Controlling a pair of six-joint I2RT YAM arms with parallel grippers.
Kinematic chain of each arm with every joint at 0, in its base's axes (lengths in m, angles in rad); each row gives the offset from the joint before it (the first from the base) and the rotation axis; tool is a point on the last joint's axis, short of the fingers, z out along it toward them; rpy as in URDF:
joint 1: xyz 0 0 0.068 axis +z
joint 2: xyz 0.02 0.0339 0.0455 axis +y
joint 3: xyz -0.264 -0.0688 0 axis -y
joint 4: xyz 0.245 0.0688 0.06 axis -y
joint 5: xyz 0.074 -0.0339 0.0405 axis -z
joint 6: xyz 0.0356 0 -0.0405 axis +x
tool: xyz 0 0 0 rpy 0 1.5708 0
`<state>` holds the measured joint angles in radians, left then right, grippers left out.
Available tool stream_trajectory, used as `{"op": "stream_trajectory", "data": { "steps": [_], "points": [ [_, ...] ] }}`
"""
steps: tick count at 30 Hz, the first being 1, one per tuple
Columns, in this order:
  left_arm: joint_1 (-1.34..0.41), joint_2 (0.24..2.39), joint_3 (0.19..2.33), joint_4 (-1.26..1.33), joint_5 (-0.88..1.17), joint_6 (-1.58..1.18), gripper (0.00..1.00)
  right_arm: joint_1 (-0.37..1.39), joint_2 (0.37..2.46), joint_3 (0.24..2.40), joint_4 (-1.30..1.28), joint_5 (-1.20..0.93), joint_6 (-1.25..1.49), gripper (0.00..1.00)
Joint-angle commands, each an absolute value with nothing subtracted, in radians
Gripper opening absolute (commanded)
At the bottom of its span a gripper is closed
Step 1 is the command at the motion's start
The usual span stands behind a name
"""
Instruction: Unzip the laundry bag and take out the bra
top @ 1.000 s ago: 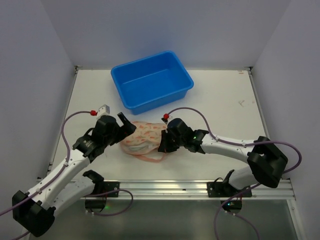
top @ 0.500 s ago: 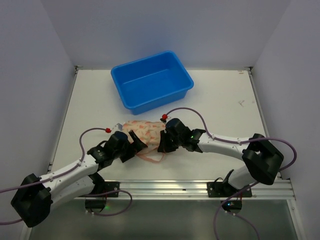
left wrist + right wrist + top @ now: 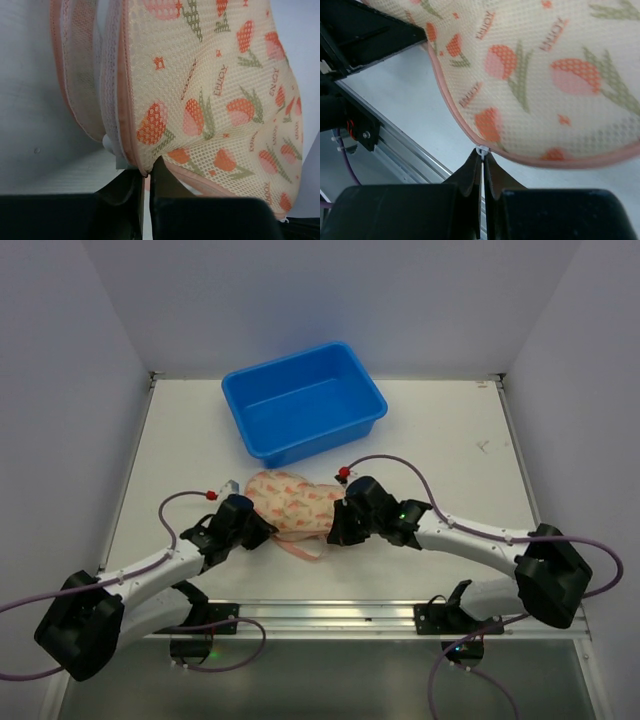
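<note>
The laundry bag, a cream mesh pouch with orange-pink flowers and pink edging, lies on the table in front of the blue bin. My left gripper is at its near-left end, shut on the pink edge. In the left wrist view the bag fills much of the frame, and its mesh lining shows along a gap on the left. My right gripper is at the bag's near-right side, shut on the small white zipper pull under the bag. The bra is hidden.
A blue bin stands empty behind the bag. The bag's pink loop trails toward the metal rail at the table's near edge. White walls close in the left, right and back. The left arm's black link shows in the right wrist view.
My left gripper swung in from the left, dropped to the bag's near-left edge and went from open to shut on it. The bag shifted back slightly. The right gripper stayed shut and moved a little right.
</note>
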<state>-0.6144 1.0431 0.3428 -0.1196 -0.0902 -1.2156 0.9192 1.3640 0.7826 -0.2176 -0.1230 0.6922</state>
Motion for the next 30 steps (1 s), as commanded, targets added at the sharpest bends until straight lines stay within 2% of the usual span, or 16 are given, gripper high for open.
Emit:
{"op": "stream_trajectory", "data": {
  "steps": [1, 6, 10, 16, 17, 18, 20, 21, 25, 28, 29, 30],
  "points": [
    [-0.537, 1.009, 0.344, -0.144, -0.127, -1.141, 0.00, 0.856, 1.276, 0.758, -0.281, -0.109, 0.673, 0.00],
    [-0.483, 0.968, 0.347, -0.169, -0.114, -1.023, 0.00, 0.706, 1.152, 0.692, -0.365, -0.100, 0.612, 0.00],
    [-0.476, 1.005, 0.377, -0.124, -0.086, -0.924, 0.00, 0.664, 1.060, 0.634, -0.400, -0.080, 0.572, 0.00],
    [-0.483, 1.126, 0.474, 0.033, 0.126, -0.801, 0.00, 0.673, 0.971, 0.643, -0.468, -0.169, 0.523, 0.00],
    [-0.488, 1.155, 0.488, 0.073, 0.176, -0.793, 0.03, 0.676, 0.960, 0.644, -0.488, -0.178, 0.522, 0.00],
    [-0.495, 1.173, 0.529, 0.086, 0.192, -0.789, 0.10, 0.680, 0.950, 0.644, -0.494, -0.190, 0.519, 0.00],
    [-0.547, 1.240, 0.589, 0.092, 0.190, -0.779, 0.19, 0.687, 0.937, 0.643, -0.508, -0.233, 0.514, 0.00],
    [-0.589, 1.267, 0.653, 0.092, 0.183, -0.776, 0.28, 0.701, 0.939, 0.644, -0.509, -0.244, 0.511, 0.00],
    [-0.641, 1.408, 0.788, 0.098, 0.155, -0.785, 0.44, 0.750, 0.977, 0.624, -0.477, -0.252, 0.543, 0.00],
    [-0.644, 1.460, 0.853, 0.100, 0.138, -0.792, 0.74, 0.798, 1.015, 0.620, -0.405, -0.273, 0.578, 0.00],
    [-0.643, 1.466, 0.868, 0.088, 0.134, -0.795, 0.91, 0.830, 1.053, 0.627, -0.381, -0.264, 0.584, 0.00],
    [-0.644, 1.471, 0.882, 0.074, 0.132, -0.795, 0.97, 0.844, 1.075, 0.650, -0.373, -0.259, 0.594, 0.00]
  ]
}}
